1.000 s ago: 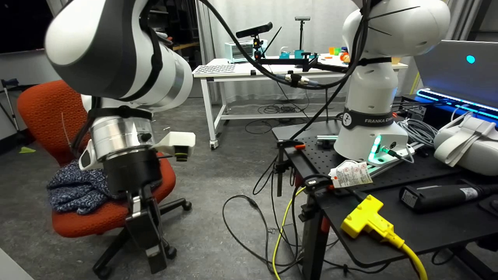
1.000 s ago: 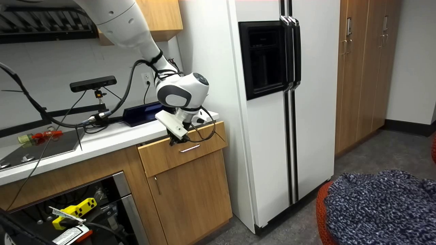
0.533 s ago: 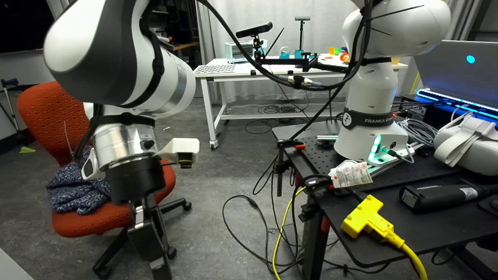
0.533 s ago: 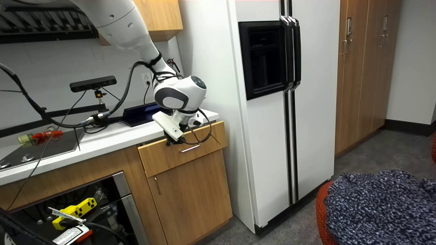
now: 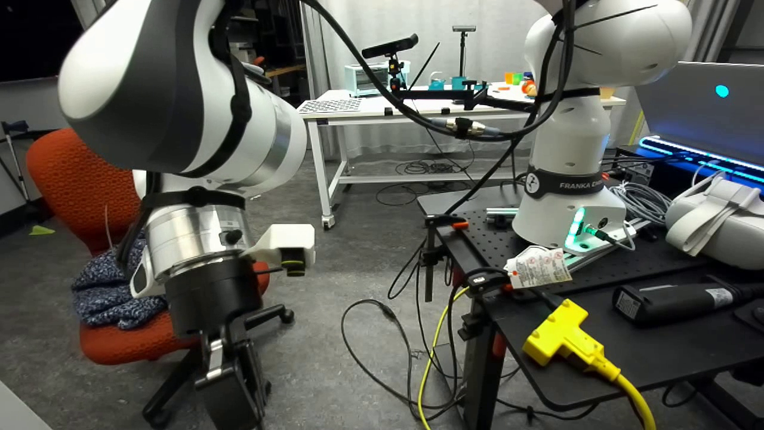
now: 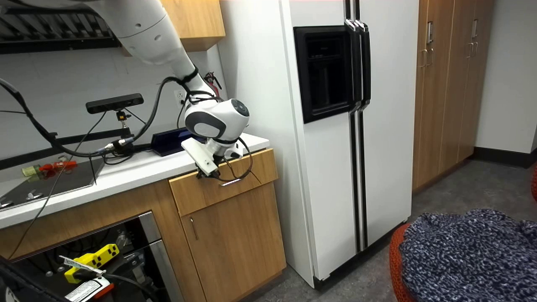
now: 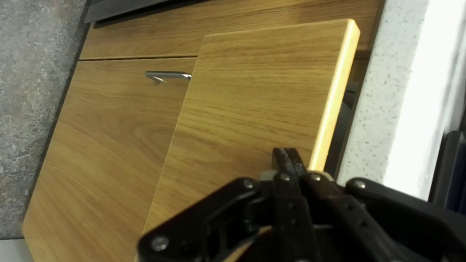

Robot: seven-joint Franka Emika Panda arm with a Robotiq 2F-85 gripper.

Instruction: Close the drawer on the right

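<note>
The drawer (image 6: pixel 262 163) has a light tan wooden front with a metal handle and stands slightly open below the counter in an exterior view. The wrist view shows its front (image 7: pixel 262 91) from close up, with a narrow dark gap between its rim and the counter. My gripper (image 7: pixel 285 153) is shut with nothing between its fingers. Its tips are at the drawer front near the top rim and appear to press on it. The gripper (image 6: pixel 202 173) is partly hidden by its camera mount in an exterior view. The gripper (image 5: pixel 236 382) also shows in an exterior view, its tips cut off.
A white counter (image 6: pixel 168 167) runs above the drawer, with a cupboard door (image 6: pixel 239 239) below. A white fridge (image 6: pixel 268 126) stands right beside it. An orange chair (image 5: pixel 131 346) with a dark knitted cloth stands behind the arm. A cable loops (image 6: pixel 247 167) beside the wrist.
My gripper has moved toward the counter and a little left in the view of the cabinet. The drawer front has moved slightly inward. The gripper stays shut.
</note>
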